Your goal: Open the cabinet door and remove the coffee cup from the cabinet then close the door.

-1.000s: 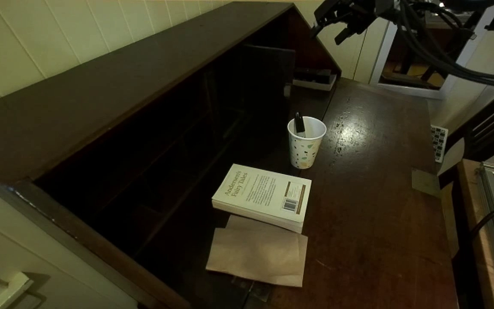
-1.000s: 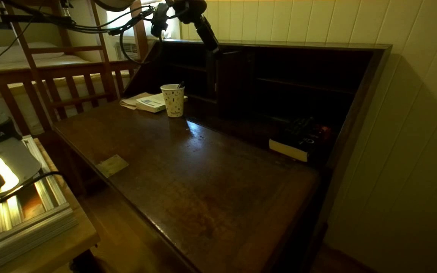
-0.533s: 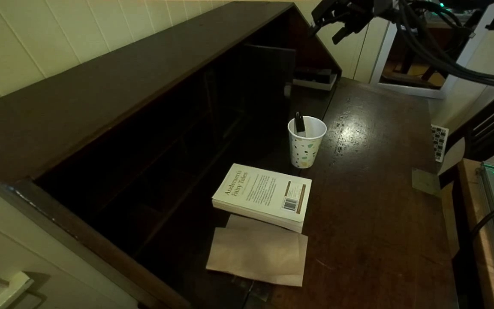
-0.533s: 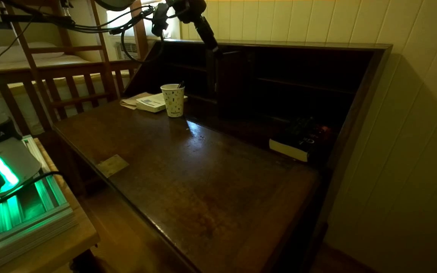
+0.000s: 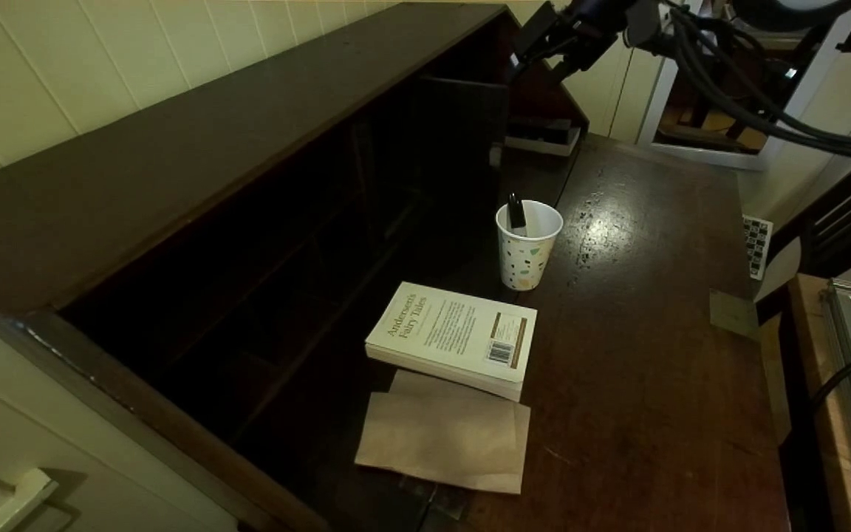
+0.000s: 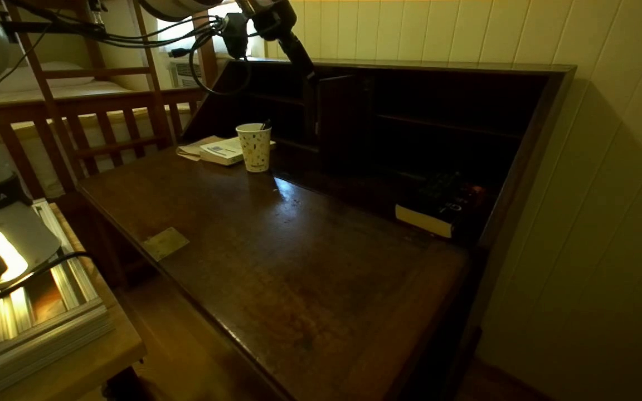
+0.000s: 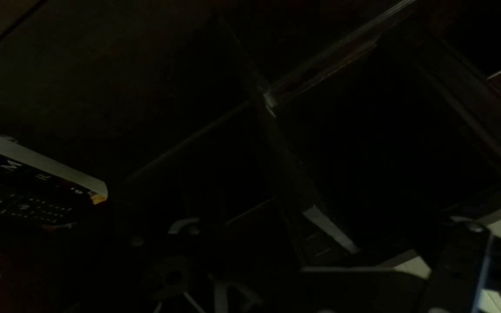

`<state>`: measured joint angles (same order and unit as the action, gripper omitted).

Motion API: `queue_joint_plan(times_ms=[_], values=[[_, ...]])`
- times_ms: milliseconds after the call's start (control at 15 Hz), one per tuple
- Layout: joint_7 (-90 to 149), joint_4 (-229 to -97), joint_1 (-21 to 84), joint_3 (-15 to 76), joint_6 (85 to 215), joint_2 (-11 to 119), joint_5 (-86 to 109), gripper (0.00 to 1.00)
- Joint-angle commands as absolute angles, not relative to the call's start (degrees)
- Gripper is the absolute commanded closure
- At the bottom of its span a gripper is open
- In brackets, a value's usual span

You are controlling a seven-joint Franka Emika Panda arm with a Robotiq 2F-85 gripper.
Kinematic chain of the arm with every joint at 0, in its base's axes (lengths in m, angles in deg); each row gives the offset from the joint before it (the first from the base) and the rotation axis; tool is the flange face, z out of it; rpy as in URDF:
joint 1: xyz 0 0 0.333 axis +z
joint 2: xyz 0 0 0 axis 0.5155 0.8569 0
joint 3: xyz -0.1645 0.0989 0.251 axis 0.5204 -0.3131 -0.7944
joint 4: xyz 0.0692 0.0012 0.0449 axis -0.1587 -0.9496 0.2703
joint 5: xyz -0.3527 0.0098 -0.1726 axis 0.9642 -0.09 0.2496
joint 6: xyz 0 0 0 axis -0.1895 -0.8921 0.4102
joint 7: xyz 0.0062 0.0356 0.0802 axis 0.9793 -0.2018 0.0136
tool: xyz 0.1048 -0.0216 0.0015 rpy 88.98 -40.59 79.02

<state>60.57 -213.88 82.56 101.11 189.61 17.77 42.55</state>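
In an exterior view, L to R: cream wall upper L; dark cabinet running frm L edge to upper ctr, its inside in deep shadow; brown paper sheets lower ctr, flat on the desk top, just below the white book, which lies flat nr ctr; cabinet door upper ctr, standing open, jutting out frm the cabinet front; coffee cup R of ctr, upright, out on the desk top, dark stick leaning in it, slim gap btwn cup & white book; dark-covered book upper R, past the door; metal plate far R, nr desk edge; gripper upper R, nr the door's top corner, well apart frm the cup; fingers spread w/ a clear gap, nothing gripped; can't tell if a fingertip touches the door; wrist view v. dark.
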Motion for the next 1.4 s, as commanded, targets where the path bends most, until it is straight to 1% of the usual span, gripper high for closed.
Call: queue_joint_plan(times_ms=[0,467,933,1333], values=[[54.6,-212.0,87.9,106.2,187.1,13.6,42.3,0.0],[51.3,-209.4,96.0,113.3,189.4,14.1,42.0,0.0],[50.1,-206.2,106.6,121.5,190.7,12.1,42.6,0.0],[49.3,-203.7,114.4,126.3,191.3,9.7,43.0,0.0]])
